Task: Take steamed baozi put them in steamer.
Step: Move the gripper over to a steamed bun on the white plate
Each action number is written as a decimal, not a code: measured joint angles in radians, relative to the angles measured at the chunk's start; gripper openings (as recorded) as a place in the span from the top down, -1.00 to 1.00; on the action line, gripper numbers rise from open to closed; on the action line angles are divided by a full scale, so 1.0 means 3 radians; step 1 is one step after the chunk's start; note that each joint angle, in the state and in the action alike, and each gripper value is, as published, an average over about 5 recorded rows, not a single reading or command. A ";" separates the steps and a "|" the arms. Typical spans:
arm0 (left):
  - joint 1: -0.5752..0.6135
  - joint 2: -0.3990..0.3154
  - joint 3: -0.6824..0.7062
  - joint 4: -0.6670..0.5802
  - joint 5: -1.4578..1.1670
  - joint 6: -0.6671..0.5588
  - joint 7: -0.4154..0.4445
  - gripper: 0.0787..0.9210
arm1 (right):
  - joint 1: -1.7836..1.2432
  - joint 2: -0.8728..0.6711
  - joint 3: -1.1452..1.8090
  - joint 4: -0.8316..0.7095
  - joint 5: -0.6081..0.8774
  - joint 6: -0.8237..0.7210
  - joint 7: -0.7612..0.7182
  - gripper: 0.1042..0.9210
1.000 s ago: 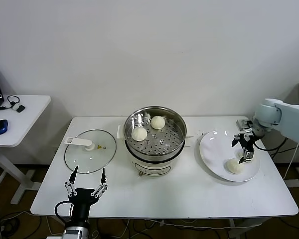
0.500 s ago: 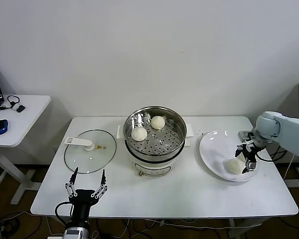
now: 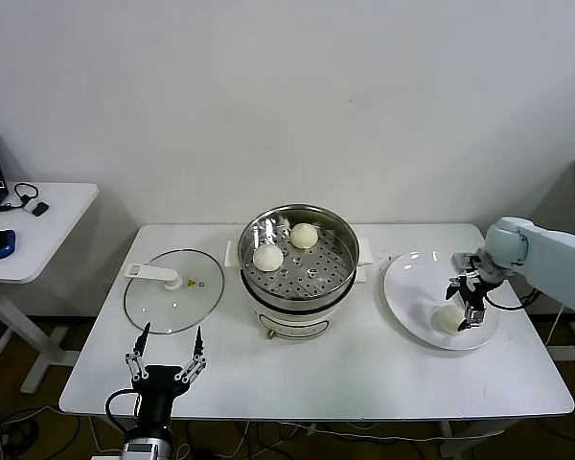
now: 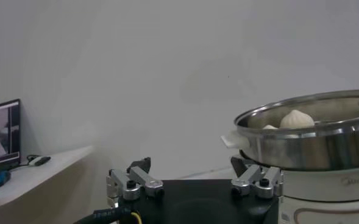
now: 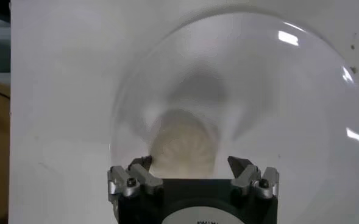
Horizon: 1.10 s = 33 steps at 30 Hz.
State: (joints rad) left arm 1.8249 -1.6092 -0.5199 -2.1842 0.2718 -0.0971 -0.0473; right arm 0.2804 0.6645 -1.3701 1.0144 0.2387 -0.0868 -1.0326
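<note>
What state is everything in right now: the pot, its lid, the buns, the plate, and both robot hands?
Steamer: uncovered, two baozi on its perforated tray.
Glass lid: off, flat on the table.
Plate: holds one baozi.
Right hand: open, down at the plate's baozi.
Left hand: open, idle at the table's front edge.

Steamer: polished stainless steel, mirror-bright, perforated tray inside. Baozi: matt, soft dough with pleats. Plate glossy white; lid clear glass; bench smooth matt white.
</note>
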 measured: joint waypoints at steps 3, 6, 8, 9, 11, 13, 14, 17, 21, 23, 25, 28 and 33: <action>0.0003 0.0000 0.0000 0.0000 0.0000 -0.0002 0.0000 -0.77 | -0.0020 0.0008 0.0023 -0.0015 -0.0009 0.0001 -0.0005 -0.76; 0.0002 0.0000 -0.0001 -0.0002 -0.0001 -0.0002 0.0000 -0.77 | -0.0030 0.0013 0.0038 -0.0021 -0.0019 0.0001 -0.0014 -0.76; 0.0001 0.0000 -0.0002 -0.0003 -0.0002 -0.0001 0.0000 -0.77 | -0.0041 0.0014 0.0046 -0.0022 -0.0026 -0.0001 -0.0021 -0.76; 0.0000 0.0000 -0.0002 -0.0004 -0.0002 -0.0001 0.0000 -0.77 | -0.0047 0.0014 0.0048 -0.0021 -0.0029 -0.0004 -0.0024 -0.76; -0.0003 0.0000 -0.0001 -0.0005 -0.0003 0.0001 0.0000 -0.77 | -0.0060 0.0014 0.0053 -0.0019 -0.0034 -0.0010 -0.0031 -0.76; -0.0006 0.0000 -0.0001 -0.0004 -0.0003 0.0003 0.0000 -0.77 | -0.0070 0.0016 0.0057 -0.0017 -0.0039 -0.0018 -0.0035 -0.76; -0.0007 0.0000 -0.0001 -0.0004 -0.0004 0.0004 0.0001 -0.77 | -0.0074 0.0018 0.0058 -0.0017 -0.0041 -0.0022 -0.0036 -0.76; -0.0010 0.0000 -0.0001 -0.0004 -0.0005 0.0006 0.0001 -0.77 | -0.0084 0.0024 0.0065 -0.0016 -0.0047 -0.0035 -0.0038 -0.72; -0.0015 0.0000 -0.0003 -0.0004 -0.0008 0.0011 0.0003 -0.77 | -0.0086 0.0037 0.0078 -0.0018 -0.0049 -0.0053 -0.0038 -0.53; -0.0018 0.0000 -0.0003 -0.0004 -0.0009 0.0014 0.0004 -0.77 | -0.0082 0.0046 0.0079 -0.0019 -0.0051 -0.0058 -0.0039 -0.39; -0.0022 0.0000 -0.0003 -0.0004 -0.0010 0.0015 0.0005 -0.77 | -0.0077 0.0056 0.0079 -0.0021 -0.0055 -0.0061 -0.0039 -0.25; -0.0023 0.0000 -0.0003 -0.0004 -0.0012 0.0016 0.0005 -0.77 | -0.0066 0.0067 0.0077 -0.0018 -0.0058 -0.0065 -0.0041 -0.05; -0.0021 0.0000 -0.0009 -0.0010 -0.0014 0.0017 0.0005 -0.77 | -0.0005 0.0067 0.0032 0.0018 -0.0037 -0.0065 -0.0053 0.11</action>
State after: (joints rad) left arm 1.8187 -1.6092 -0.5226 -2.1871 0.2677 -0.0921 -0.0457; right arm 0.2789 0.6846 -1.3606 1.0199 0.2275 -0.1064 -1.0486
